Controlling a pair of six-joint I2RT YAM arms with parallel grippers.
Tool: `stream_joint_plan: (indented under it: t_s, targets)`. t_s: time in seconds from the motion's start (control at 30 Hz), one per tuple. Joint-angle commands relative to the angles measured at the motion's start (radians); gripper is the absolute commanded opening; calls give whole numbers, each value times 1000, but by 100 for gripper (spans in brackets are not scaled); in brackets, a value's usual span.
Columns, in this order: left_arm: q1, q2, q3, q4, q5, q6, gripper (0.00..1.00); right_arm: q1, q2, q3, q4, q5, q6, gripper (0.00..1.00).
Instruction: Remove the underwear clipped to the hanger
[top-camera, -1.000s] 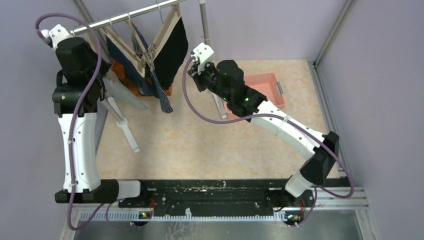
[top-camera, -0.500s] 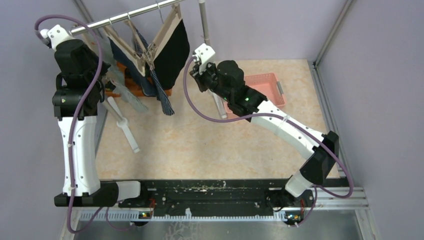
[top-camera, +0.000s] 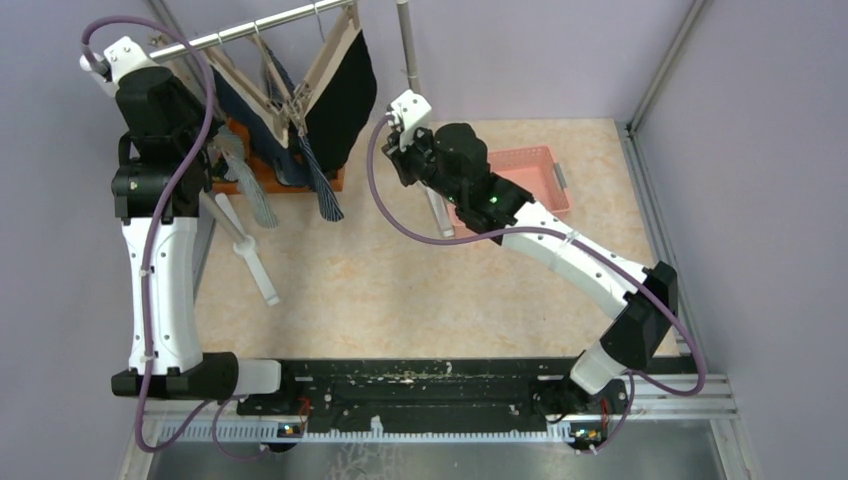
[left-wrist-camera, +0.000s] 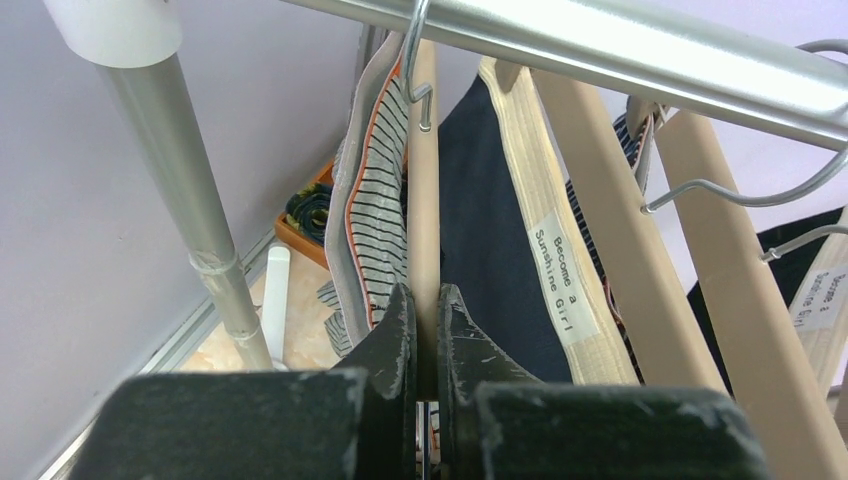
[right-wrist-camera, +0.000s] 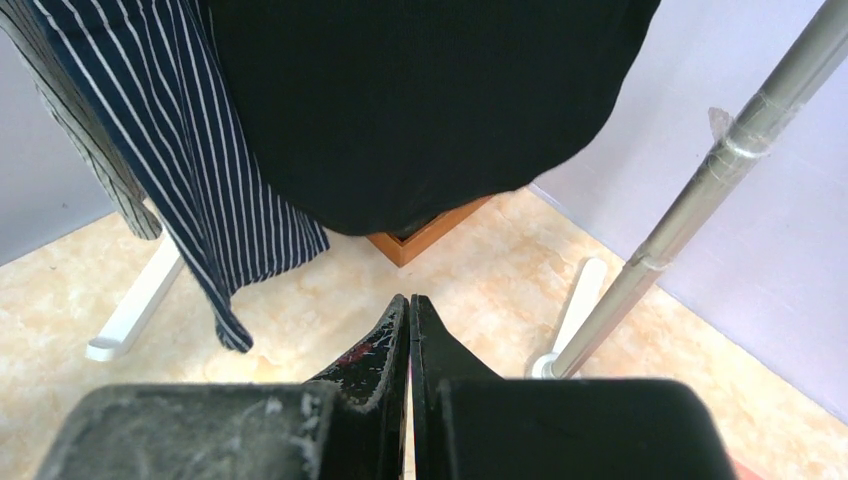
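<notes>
We see the grey striped underwear (left-wrist-camera: 372, 200) hanging just beside the left end effector (left-wrist-camera: 428, 330). It lies against the wooden hanger arm (left-wrist-camera: 423, 150), long axis running up toward the rail (left-wrist-camera: 640, 50). The left end effector pinches that hanger arm and is nearer, we judge. The black underwear (right-wrist-camera: 420, 100) and navy-striped underwear (right-wrist-camera: 200, 150) hang above and ahead of the right end effector (right-wrist-camera: 408, 340), which is pressed together on nothing. The orange tray (right-wrist-camera: 430, 232) beyond it holds dark rolled cloth (left-wrist-camera: 308, 205). In the pink basket (top-camera: 545, 155) by the right arm, we see nothing in the part that shows.
</notes>
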Motion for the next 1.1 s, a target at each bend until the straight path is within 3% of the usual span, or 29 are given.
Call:
stream_joint_plan:
  t_s: [0.0,0.4,0.63,0.87,1.07]
  targets:
    - [0,-19,3,63,54,3,0,-8,-67,-25,56,16,24,0]
    - [2,-90,-10,181,172,181,0,-19,-70,-45,55,29,26,0]
    - [0,-125,30,84,247,223,0,-23,-62,-37,53,21,27,0]
    - [1,-228,-35,-7,320,237,0,-56,-36,1,34,-14,37,0]
    - [2,-251,-17,-195,323,259,0,-104,-11,50,15,-86,69,0]
